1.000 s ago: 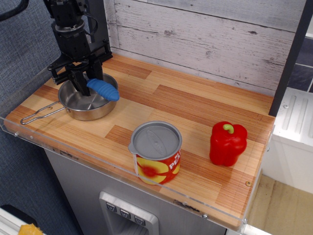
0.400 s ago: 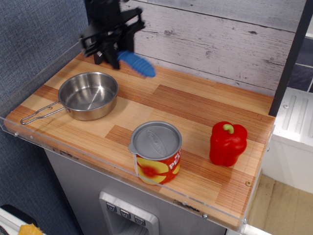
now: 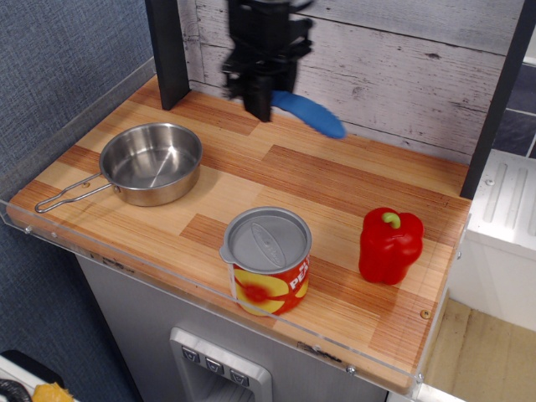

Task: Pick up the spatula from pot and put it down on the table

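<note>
1. Spatula (image 3: 308, 114) aloft near the back wall, above the table (image 3: 276, 180); blue handle slanting down toward the right, head hidden in the claw
2. Gripper (image 3: 261, 99) clamped on the spatula's head end, apparently; motion blur
3. Carried rightward since 0.4 s ago, now well clear of the pot (image 3: 151, 163)
4. Pot empty at left; lidded can (image 3: 266, 260) and red pepper (image 3: 389, 244) near the front edge, nothing directly beneath

The arm hangs down at the top centre of the frame, its gripper (image 3: 261, 99) pointing downward, fingers clamped on the spatula (image 3: 307, 115).
</note>
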`<state>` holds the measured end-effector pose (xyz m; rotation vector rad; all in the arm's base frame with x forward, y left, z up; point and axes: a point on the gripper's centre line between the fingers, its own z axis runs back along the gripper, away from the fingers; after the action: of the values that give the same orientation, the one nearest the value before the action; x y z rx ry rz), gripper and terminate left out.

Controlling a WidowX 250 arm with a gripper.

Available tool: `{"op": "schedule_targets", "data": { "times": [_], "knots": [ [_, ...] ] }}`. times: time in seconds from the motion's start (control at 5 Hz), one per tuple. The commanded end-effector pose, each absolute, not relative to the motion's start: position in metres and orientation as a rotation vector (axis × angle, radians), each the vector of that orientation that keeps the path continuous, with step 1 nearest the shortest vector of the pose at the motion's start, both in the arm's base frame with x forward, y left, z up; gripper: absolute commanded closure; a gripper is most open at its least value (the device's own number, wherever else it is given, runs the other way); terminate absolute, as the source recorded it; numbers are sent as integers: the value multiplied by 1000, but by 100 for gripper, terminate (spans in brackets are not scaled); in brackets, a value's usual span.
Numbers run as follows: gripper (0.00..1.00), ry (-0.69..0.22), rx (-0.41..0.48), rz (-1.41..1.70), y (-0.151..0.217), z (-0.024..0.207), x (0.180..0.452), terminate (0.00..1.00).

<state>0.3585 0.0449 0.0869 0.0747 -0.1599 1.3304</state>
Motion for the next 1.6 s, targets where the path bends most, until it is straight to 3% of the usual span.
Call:
{"op": "schedule_targets", "data": {
  "times": [0.0,0.4,0.6,0.8,1.0,1.4],
  "knots": [
    [100,-212,142,1559,8,77,375,0],
    [100,-192,101,1601,-16,43,386,0],
    [100,-208,-6,1564,-20,29,389,0],
    [100,-247,-2,1540,-22,26,391,0],
    [0,-215,-15,1526,-18,26,390,0],
    [0,-198,-22,1470,-15,32,388,0]
  ]
}}
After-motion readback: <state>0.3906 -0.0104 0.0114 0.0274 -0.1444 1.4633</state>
